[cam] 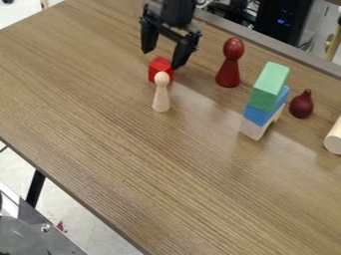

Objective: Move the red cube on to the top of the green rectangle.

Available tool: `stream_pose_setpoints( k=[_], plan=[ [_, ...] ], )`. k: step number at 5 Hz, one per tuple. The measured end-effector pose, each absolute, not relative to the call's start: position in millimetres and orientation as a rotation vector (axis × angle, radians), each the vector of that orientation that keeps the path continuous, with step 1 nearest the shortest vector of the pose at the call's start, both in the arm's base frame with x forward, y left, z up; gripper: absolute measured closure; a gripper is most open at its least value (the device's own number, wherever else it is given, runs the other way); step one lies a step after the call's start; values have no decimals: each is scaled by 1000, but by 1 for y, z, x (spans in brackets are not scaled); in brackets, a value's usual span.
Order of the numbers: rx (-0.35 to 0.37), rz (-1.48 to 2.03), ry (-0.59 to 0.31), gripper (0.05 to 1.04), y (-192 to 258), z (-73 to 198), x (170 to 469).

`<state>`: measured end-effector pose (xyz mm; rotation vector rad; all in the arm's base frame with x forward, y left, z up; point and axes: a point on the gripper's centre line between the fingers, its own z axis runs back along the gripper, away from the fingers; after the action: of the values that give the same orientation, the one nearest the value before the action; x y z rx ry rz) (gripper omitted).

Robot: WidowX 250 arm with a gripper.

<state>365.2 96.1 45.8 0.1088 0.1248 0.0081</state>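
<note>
1. Basically, the gripper [163, 58] hangs over the far part of the wood-grained bench [133, 164], its two fingers spread wide, with nothing held between them.
2. Just below it sits the red cube [157, 68], resting on the bench beneath the gap between the fingertips; one fingertip comes down by the cube's right side in the view, though I cannot tell whether they touch.
3. Nearer the camera than the gripper, a pale wooden peg figure [161, 97] stands upright, its round head overlapping the cube in the view.
4. To the right of the gripper in the view is an upright dark red peg figure [228, 69].
5. Farther right and nearer the camera, well apart from the gripper, the green rectangular block [269, 87] tops a stack, standing on a blue block [258, 115], with a pale wooden arch block [253, 130] at the bottom.
6. Beyond that stack, farthest right from the gripper, come a dark red pear-shaped piece [301, 105] and a pale wooden cylinder [335, 139], partly cut off by the view's edge.
</note>
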Motion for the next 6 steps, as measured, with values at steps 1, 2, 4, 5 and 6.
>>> stream_pose_setpoints(
  k=[1,2,4,5,6],
  plan=[
    [115,10,175,83,97,34,362],
    [101,3,207,117,96,29,362],
    [98,-48,240,495,92,32,359],
    [95,-53,206,495,89,65,357],
    [94,-60,146,496,81,105,363]
  ],
)
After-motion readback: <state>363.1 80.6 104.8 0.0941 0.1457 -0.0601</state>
